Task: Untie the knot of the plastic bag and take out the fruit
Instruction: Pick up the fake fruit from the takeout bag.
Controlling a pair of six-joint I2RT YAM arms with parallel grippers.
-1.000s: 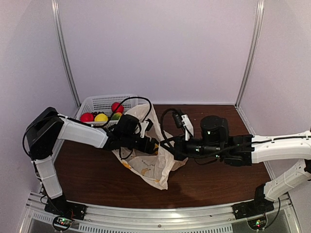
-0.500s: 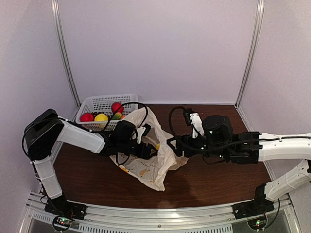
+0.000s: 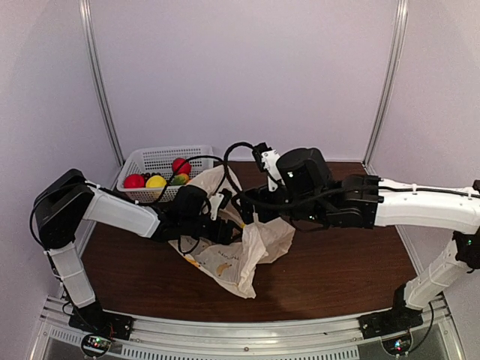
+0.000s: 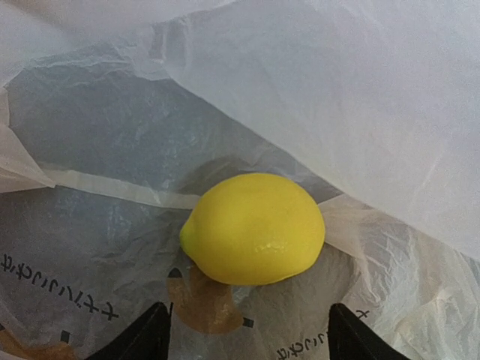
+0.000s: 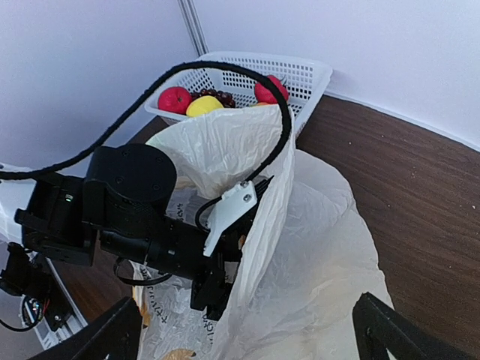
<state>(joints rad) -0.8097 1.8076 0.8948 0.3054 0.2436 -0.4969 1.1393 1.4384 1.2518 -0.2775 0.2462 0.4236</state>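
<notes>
- Top view: the cream plastic bag (image 3: 251,251) lies slumped mid-surface (image 3: 337,270), its mouth gaping toward the white basket (image 3: 161,159), where red and yellow fruits (image 3: 156,181) sit. The left claw (image 3: 227,229) reaches inside the bag, and the right claw (image 3: 250,208) hangs just over the bag's upper film
- Left wrist view: a yellow fruit (image 4: 255,229) rests on the bag's printed floor, just ahead of the left claw, whose fingers (image 4: 154,337) stand apart on either side and grip nothing
- Right wrist view: the right claw is spread wide and empty above the bag. No knot can be seen, so the untying looks finished and taking out the fruit is the step in hand. The next move likely calls for the left claw to ease forward, close on the yellow fruit without pinching film, and lift it clear
</notes>
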